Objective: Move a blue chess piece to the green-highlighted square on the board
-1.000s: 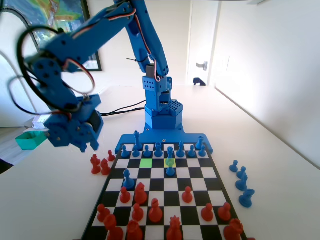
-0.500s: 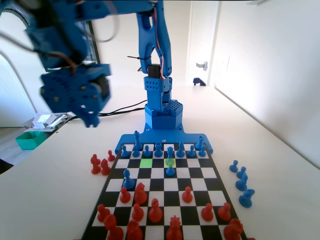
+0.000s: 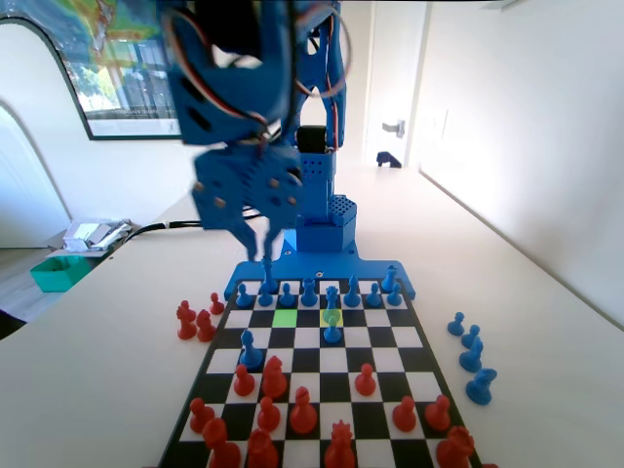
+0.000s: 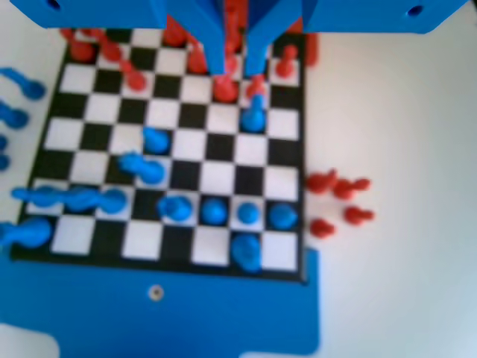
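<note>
- On the paler yellow-green square, as far as the fixed view lets one judge, stands the blue chess piece [image 3: 331,295] [image 4: 141,168], its foot hidden by a blue pawn [image 3: 332,333] just in front.
- The green-highlighted square [image 3: 285,317] lies bare in the same row, one empty square between them, to the left in the fixed view.
- The gripper [image 3: 261,244] [image 4: 237,71] hangs in the air above the far left corner of the board [image 3: 308,336] [image 4: 216,179], well apart from the piece (jaws parted a little, nothing between them).
- Captured red pieces [image 3: 195,322] lie off the board's left edge, and blue ones [image 3: 470,356] off its right.
</note>
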{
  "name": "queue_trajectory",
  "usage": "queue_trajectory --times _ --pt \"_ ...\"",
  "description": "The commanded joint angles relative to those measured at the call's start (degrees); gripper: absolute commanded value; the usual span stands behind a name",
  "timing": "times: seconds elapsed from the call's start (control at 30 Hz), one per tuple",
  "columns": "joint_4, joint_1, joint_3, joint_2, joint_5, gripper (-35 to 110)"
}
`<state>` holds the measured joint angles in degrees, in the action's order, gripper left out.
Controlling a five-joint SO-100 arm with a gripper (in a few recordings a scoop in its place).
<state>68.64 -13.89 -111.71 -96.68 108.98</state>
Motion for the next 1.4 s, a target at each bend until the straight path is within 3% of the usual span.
queue_trajectory --times 0.0,0.4,0.93,1.37 --pt "-3.8 3.5 -3.0 -5.0 -1.1 6" --pt "-15.4 9.7 -14.2 -4.9 -2.5 8" --pt "-10.5 16.6 -12.6 -1.6 -5.0 10" --pt "-13.5 16.9 -16.2 0.8 -3.5 10"
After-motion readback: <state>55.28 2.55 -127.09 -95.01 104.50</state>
